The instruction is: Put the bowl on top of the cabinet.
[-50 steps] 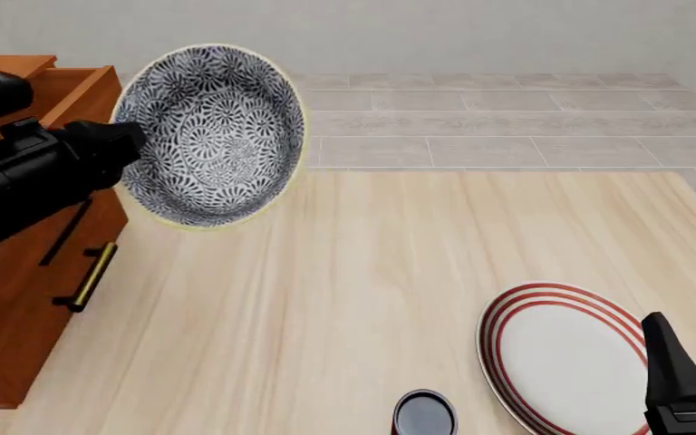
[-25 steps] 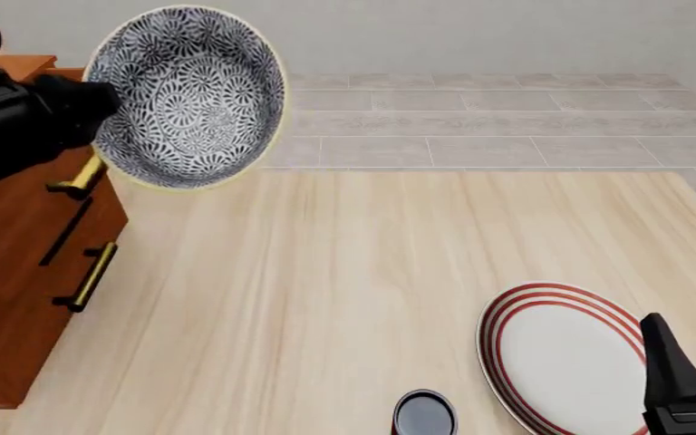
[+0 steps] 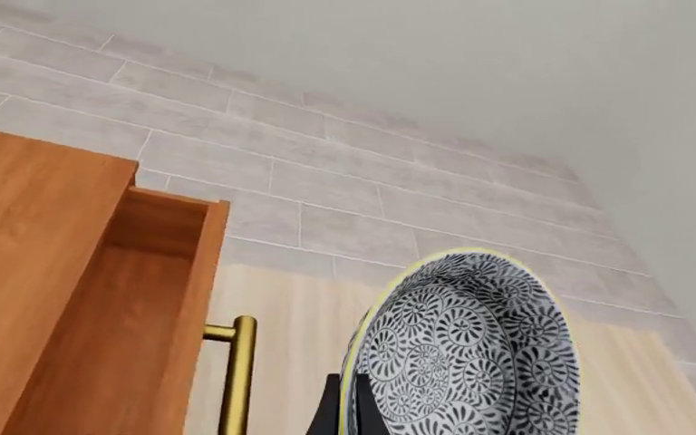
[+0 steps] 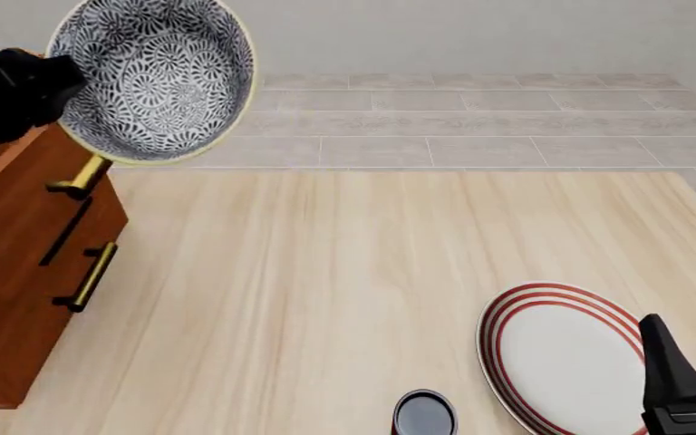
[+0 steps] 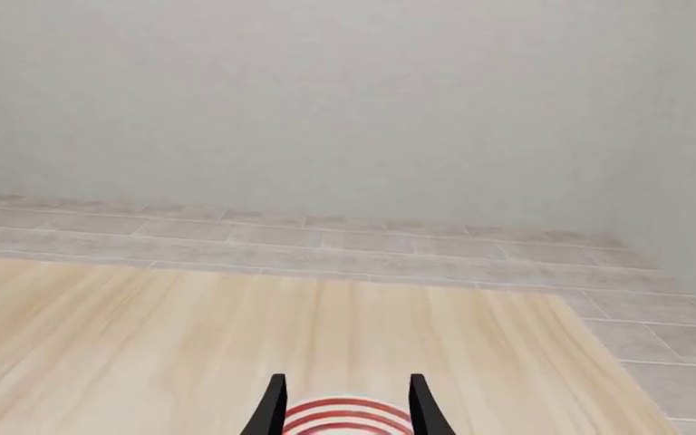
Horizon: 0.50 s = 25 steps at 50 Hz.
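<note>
Left fingers [image 3: 345, 410], mostly cropped, pinch the bowl [image 4: 152, 80] rim in front of the cabinet [image 4: 22, 272]; right fingers [image 5: 347, 408] gape empty.

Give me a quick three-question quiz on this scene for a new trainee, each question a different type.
1. True or false: the bowl is resting flat on the cabinet.
2. Multiple choice: what lies beneath the right gripper? A) a dark cup B) a red-ringed plate C) a drawer
3. Fill in: the bowl is gripped at its rim by the ___ gripper.

Key
1. False: it is held tilted in the air in front of the cabinet.
2. B
3. left
</note>
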Each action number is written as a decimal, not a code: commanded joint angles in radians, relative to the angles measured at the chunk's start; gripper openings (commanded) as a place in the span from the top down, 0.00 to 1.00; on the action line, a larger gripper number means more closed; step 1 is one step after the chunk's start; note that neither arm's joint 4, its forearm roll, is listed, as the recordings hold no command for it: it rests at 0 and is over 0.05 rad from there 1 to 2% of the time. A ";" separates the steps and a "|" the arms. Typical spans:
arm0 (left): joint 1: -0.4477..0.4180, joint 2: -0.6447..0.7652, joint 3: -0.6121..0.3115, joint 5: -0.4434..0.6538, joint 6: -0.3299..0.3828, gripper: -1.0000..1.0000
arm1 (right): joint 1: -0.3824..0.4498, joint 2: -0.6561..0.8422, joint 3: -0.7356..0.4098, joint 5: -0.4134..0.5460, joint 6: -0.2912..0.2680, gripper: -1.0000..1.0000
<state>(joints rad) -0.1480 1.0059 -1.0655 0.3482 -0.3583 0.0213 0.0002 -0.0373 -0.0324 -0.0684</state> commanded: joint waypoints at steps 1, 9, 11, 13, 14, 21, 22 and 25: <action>0.081 -0.016 -0.002 -0.006 -0.022 1.00 | -0.001 0.000 0.000 0.001 0.001 0.00; 0.116 -0.030 -0.001 -0.009 -0.029 1.00 | -0.002 0.000 0.000 0.000 0.001 0.00; 0.139 -0.050 -0.014 -0.004 0.014 1.00 | -0.003 0.000 0.000 0.001 0.001 0.00; 0.133 -0.049 -0.017 -0.001 -0.002 1.00 | -0.004 0.000 0.000 0.001 0.001 0.00; 0.139 -0.053 -0.018 -0.001 -0.001 1.00 | -0.004 0.000 0.000 0.001 0.001 0.00; 0.177 -0.067 -0.016 -0.004 -0.007 1.00 | -0.004 0.000 0.001 0.001 0.002 0.00; 0.171 -0.063 -0.019 -0.002 -0.006 1.00 | -0.004 0.000 0.001 0.000 0.002 0.00; 0.186 -0.075 -0.023 -0.001 -0.001 1.00 | -0.004 0.000 0.002 0.000 0.002 0.00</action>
<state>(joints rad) -0.0029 0.9551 -1.0751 0.3475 -0.3681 0.0180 0.0002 -0.0366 -0.0319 -0.0670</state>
